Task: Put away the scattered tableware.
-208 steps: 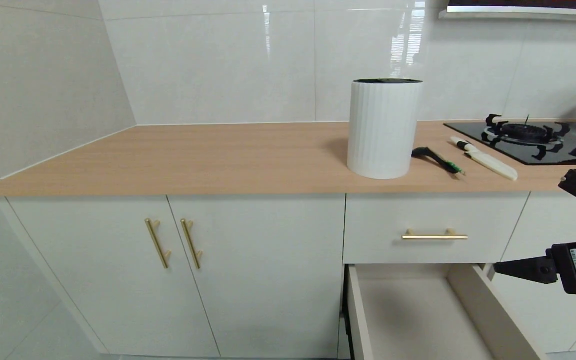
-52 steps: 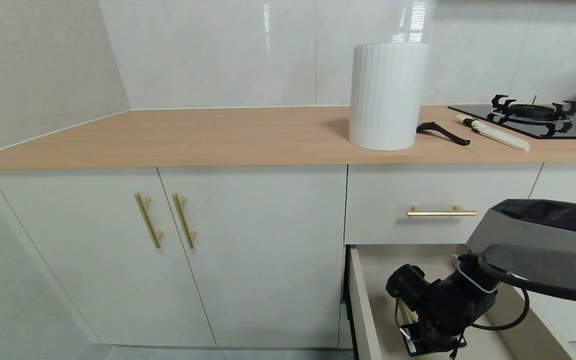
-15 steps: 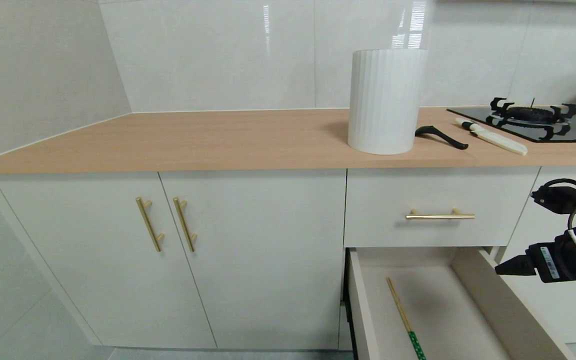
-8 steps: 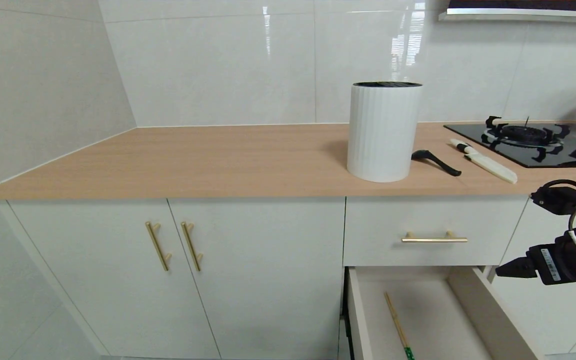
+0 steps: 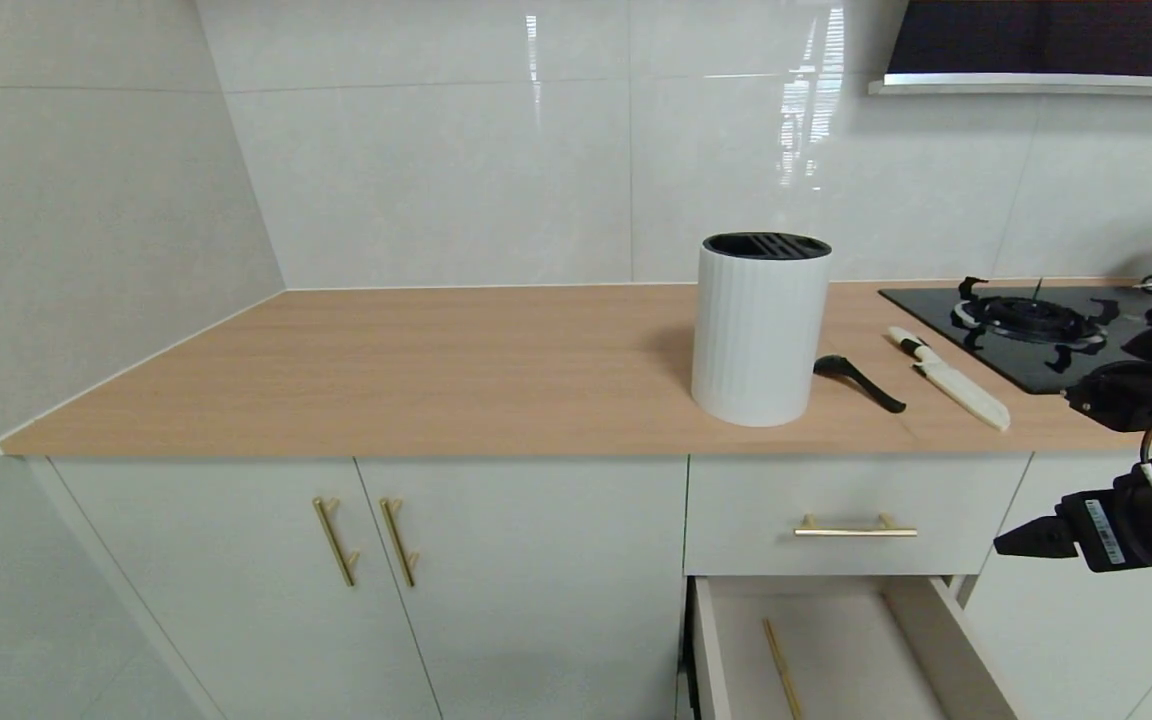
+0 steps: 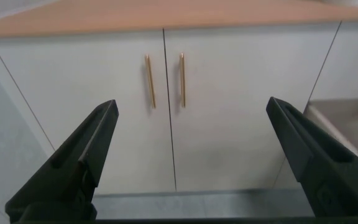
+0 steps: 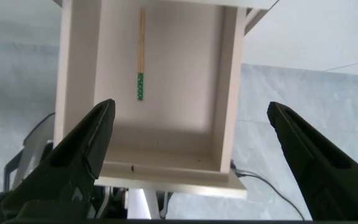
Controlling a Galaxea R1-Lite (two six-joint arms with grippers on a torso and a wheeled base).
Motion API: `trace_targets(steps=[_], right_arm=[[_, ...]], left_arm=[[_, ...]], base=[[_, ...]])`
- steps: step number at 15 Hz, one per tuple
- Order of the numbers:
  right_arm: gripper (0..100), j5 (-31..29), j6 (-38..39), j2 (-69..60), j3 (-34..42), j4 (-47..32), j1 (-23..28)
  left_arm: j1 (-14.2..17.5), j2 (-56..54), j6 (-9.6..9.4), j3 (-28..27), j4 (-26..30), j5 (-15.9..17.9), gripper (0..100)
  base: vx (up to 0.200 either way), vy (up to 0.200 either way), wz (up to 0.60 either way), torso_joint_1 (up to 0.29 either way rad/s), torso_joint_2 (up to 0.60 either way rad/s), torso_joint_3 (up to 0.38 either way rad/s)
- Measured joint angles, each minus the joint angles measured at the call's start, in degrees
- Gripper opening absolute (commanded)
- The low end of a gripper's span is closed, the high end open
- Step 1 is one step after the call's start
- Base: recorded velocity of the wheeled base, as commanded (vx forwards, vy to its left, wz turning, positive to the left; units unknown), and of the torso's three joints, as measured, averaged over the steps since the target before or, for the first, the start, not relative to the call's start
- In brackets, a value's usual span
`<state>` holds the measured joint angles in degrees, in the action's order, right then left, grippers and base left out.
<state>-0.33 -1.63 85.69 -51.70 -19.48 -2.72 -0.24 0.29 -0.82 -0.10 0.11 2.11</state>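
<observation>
Records the left gripper [image 6: 191, 102] released, both fingers spread wide with nothing between them, facing a pair of white cabinet doors [image 5: 496, 600] with two upright gold handles [image 6: 149, 81] side by side. Finds above the doors a wooden countertop [image 5: 416, 370] running along a tiled wall. Locates toward its right a white ribbed holder [image 5: 761, 340], upright, with a black slotted top. Notes a black utensil [image 5: 858, 381] lying flat just beside the holder's base on the right, curved head nearest the holder, handle angled toward the counter's front edge. Notes next, apart from it, a knife [image 5: 948, 378] with a white blade, flat between the utensil and the hob [image 5: 1021, 325], blade tip toward the front edge. Finds below the counter an upper drawer [image 5: 756, 500], closed, with a gold bar handle across its front. Finds directly beneath it the lower drawer [image 5: 708, 640] pulled open. Confirms chopsticks [image 7: 141, 43] lying flat on the drawer floor, lengthwise front to back, nearer the left wall than the right, green patterned end toward the drawer front. Records the right gripper [image 7: 190, 106] likewise released, fingers wide apart and holding nothing, hanging to the right of the open drawer at about the height of the upper drawer front, aimed down at the drawer floor.
</observation>
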Motion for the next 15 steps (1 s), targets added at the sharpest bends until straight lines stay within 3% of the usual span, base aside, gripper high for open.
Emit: trace_targets(steps=[6,10,15], right_arm=[[100,0.15,-1.10,-0.66,-0.23,1.61,0.18],[100,5.79,-9.56,4.69,-8.24,6.95,1.84],[100,9.17,-12.37,20.15,-20.89,8.20,1.38]], left_arm=[[-0.02,0.00,-0.02,0.00,0.07,0.00,100],[-0.02,0.00,0.02,0.00,0.10,0.00,100],[-0.02,0.00,0.02,0.00,0.10,0.00,100]], base=[[0.000,0.000,0.00,0.226,-0.50,-0.282],[0.000,0.000,0.00,0.090,-0.18,-0.106],[0.000,0.000,0.00,0.000,0.00,0.000]])
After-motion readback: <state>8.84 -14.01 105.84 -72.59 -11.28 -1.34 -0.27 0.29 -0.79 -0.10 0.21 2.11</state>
